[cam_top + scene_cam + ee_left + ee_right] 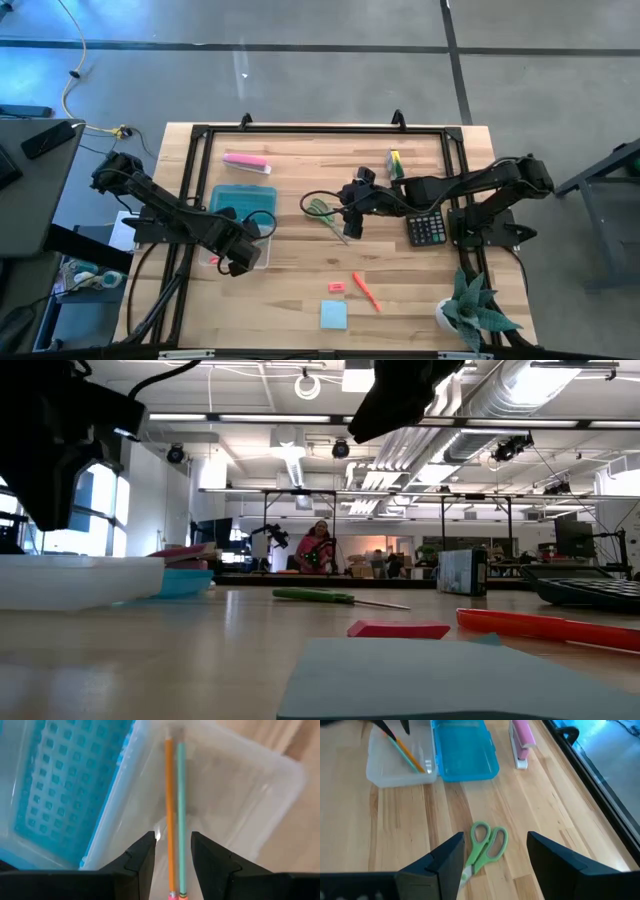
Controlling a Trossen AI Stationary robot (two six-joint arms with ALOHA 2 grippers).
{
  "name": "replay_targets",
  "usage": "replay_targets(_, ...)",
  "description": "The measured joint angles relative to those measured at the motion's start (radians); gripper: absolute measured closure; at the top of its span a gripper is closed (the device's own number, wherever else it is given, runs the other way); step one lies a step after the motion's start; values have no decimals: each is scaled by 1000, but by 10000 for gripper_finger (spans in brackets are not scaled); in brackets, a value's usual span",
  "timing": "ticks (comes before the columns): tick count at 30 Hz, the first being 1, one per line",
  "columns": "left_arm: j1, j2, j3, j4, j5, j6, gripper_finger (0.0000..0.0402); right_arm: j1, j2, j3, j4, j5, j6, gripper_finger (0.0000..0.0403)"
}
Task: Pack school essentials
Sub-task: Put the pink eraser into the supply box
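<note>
Light wood counter [300, 240]. Near edge: light-blue note pad [334, 315], red eraser [336, 287], orange-red pen [366, 291]. Past the pad: green scissors [485, 845] under right tool [492, 870], jaws apart. Left tool [172, 865] parted around two pencils [175, 810] in clear case [240, 780]. Room behind: polished concrete floor [300, 80].

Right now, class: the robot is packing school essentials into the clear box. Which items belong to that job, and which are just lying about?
Job:
clear plastic box
orange pencil and green pencil
green-handled scissors
orange-red pen
small red eraser
light-blue square note pad

Lying about:
black calculator
spiky green potted plant
</note>
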Motion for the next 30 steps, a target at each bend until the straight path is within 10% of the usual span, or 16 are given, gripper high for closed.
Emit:
replay_targets(14, -73, -7, 101, 35, -168, 48, 284, 26, -6, 0, -200, -204, 135, 197)
replay_targets(30, -219, -7, 101, 257, -234, -48, 284, 257, 0, 0, -193, -42, 144, 197)
